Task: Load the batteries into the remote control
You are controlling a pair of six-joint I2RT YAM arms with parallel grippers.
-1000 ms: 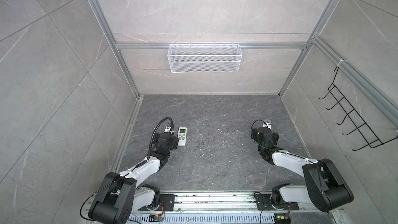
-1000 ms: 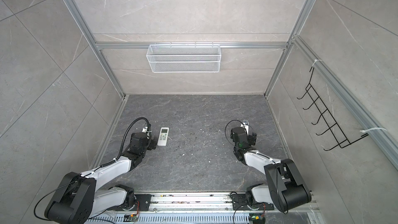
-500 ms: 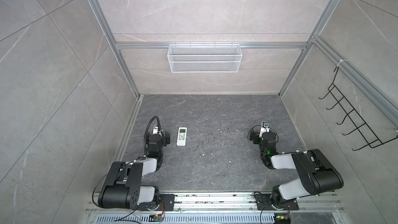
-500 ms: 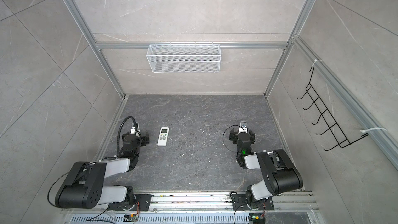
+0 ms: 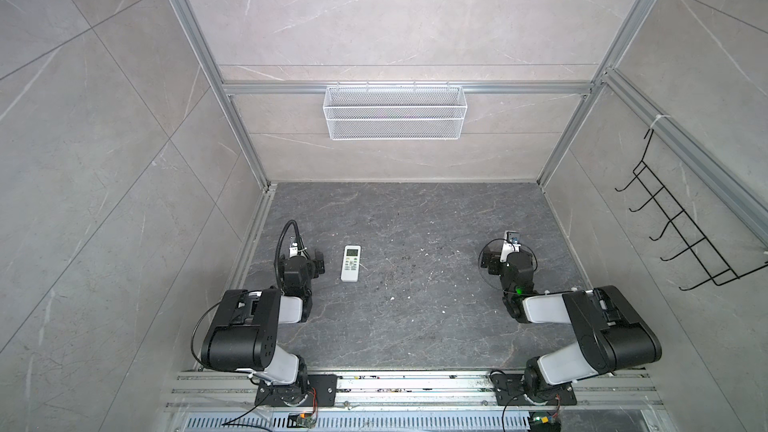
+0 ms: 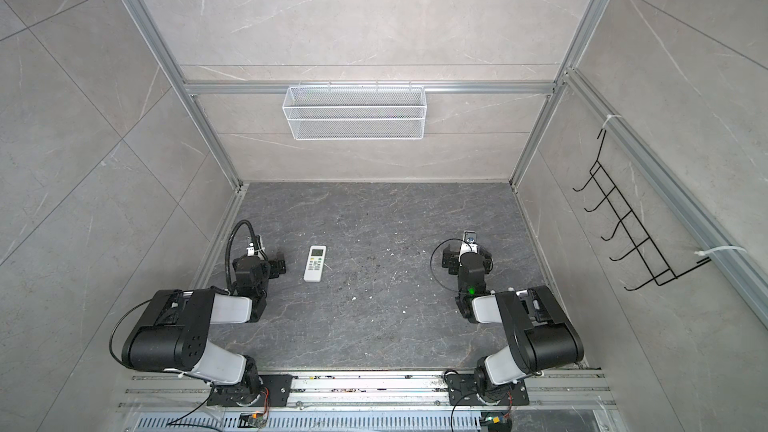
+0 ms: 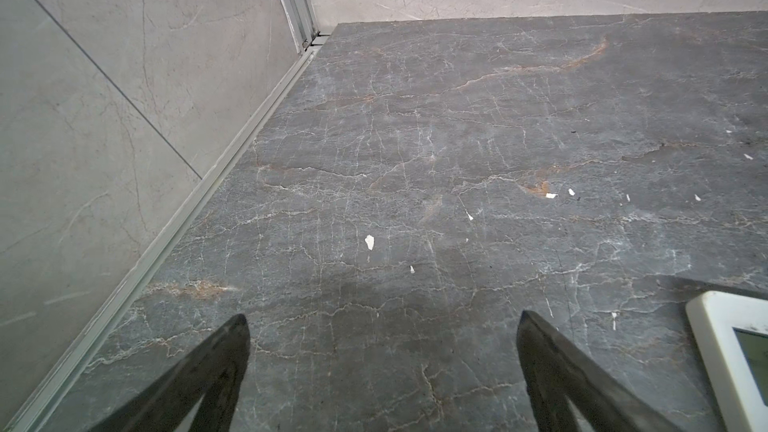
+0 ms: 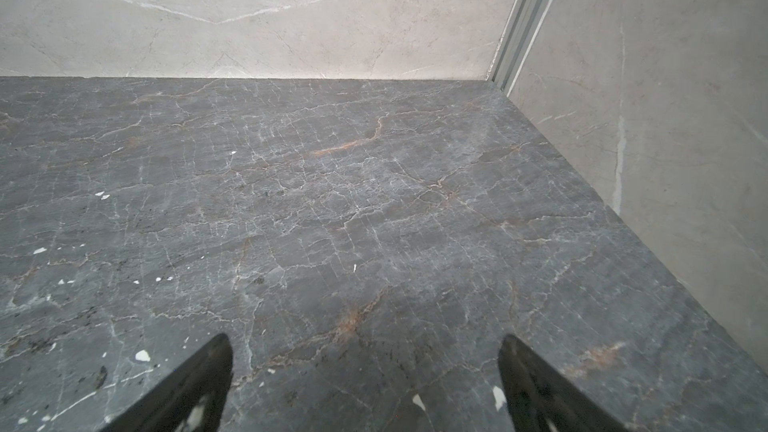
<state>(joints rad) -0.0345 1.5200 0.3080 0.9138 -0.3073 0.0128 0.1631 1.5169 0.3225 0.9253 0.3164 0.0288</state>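
The remote control lies face up on the dark tabletop, lower left of centre in both top views, its screen end toward the back wall. The left gripper sits just beside it, jaws spread wide, holding nothing. The right gripper, lower right in both top views, is spread wide too, empty, well apart from the remote.

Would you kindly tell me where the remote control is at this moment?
In both top views the remote control lies screen-up on the tabletop, left of centre, just right of the left end effector, untouched.
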